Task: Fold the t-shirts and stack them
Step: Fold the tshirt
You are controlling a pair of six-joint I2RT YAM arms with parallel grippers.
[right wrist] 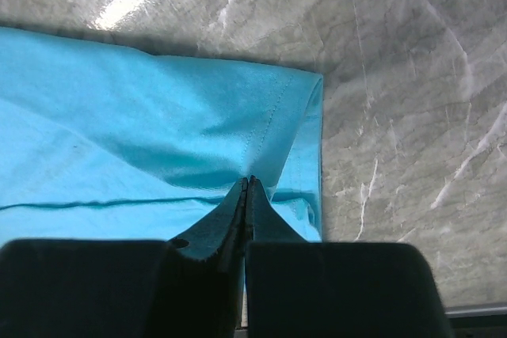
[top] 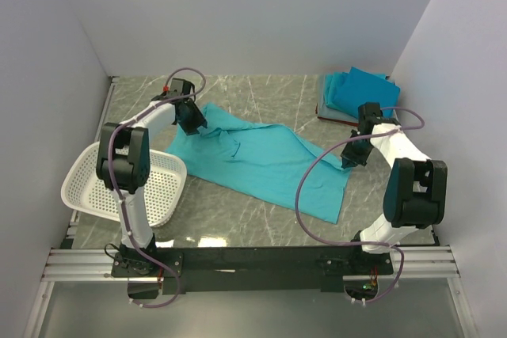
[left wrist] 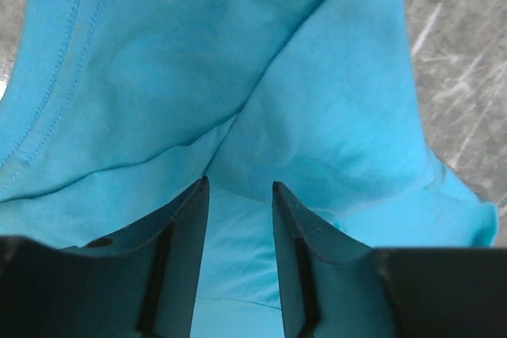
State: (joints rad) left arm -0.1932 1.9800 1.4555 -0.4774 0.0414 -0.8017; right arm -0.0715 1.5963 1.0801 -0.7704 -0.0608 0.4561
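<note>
A teal t-shirt [top: 261, 164] lies spread and rumpled across the middle of the marble table. My left gripper [top: 192, 126] is at its far left corner, open, with its jaws apart just over the folded cloth [left wrist: 198, 61]; the left wrist view shows the gripper [left wrist: 240, 186] with teal cloth between and below the fingers. My right gripper [top: 348, 160] is at the shirt's right edge. In the right wrist view the gripper [right wrist: 248, 181] is shut, pinching the stitched hem of the shirt [right wrist: 119, 116] near its corner.
A stack of folded teal shirts [top: 360, 89] sits at the back right corner, with a reddish edge under it. A white perforated basket [top: 87, 172] stands at the left by the left arm. Bare marble table [top: 261, 93] shows behind the shirt.
</note>
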